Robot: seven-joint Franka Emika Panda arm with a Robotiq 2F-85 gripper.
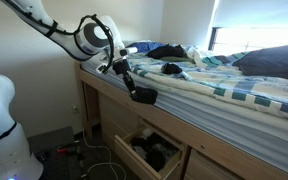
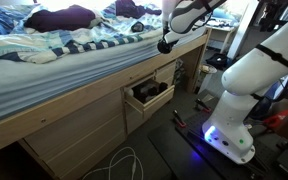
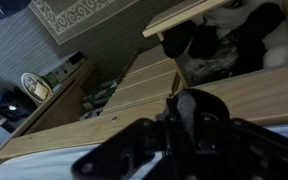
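My gripper hangs beside the bed's edge, shut on a black garment that dangles below it. In an exterior view the gripper sits just off the mattress corner with the dark garment at its tip. Below it stands an open wooden drawer with dark clothes inside; the drawer also shows pulled out from the bed frame. In the wrist view the gripper fills the lower half, its jaws together round the black garment, and the open drawer lies at the upper right.
The bed carries striped bedding and piled clothes. The white robot base stands on the floor near the drawer. Cables trail across the floor. A patterned rug and small clutter lie off to the side.
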